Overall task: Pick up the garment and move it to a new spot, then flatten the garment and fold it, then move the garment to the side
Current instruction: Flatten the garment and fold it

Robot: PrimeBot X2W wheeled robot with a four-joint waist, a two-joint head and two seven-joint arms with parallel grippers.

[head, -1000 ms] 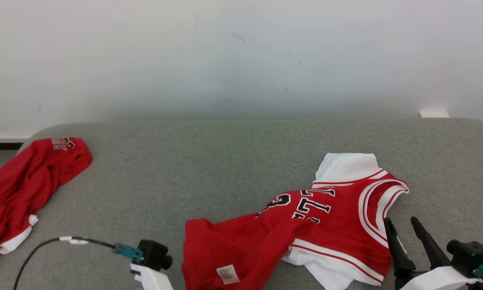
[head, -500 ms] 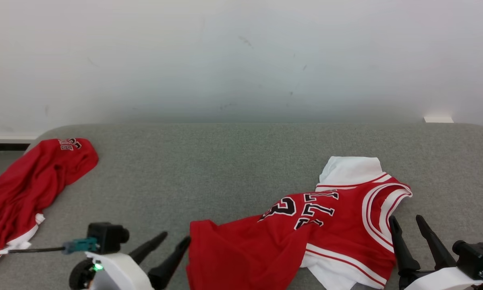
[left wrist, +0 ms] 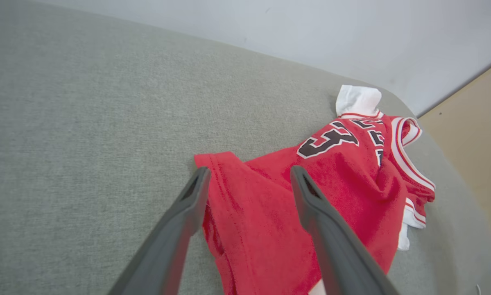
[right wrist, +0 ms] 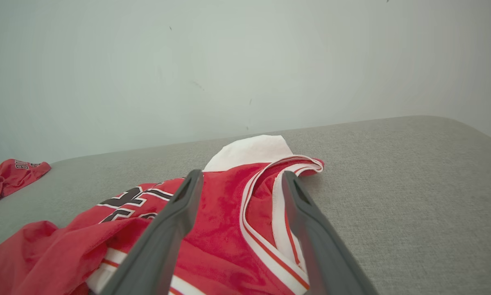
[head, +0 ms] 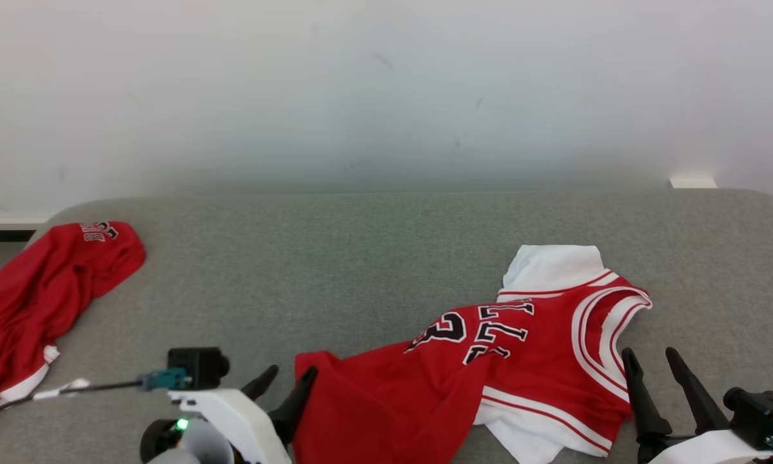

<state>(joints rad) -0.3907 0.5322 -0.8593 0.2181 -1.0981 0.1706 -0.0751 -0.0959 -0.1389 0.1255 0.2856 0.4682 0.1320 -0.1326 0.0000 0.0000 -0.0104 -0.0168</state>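
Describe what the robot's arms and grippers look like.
Both arms are white-shelled. The left gripper and right gripper each have two long, tapering dark fingers. Each wrist bears a black camera block with a teal connector; the left's trails a black cable with a white tag, beside a small green light.

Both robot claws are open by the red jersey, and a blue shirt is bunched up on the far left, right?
Almost: that shirt is red, not blue, as the head view shows. The left gripper and right gripper are open by the red jersey.
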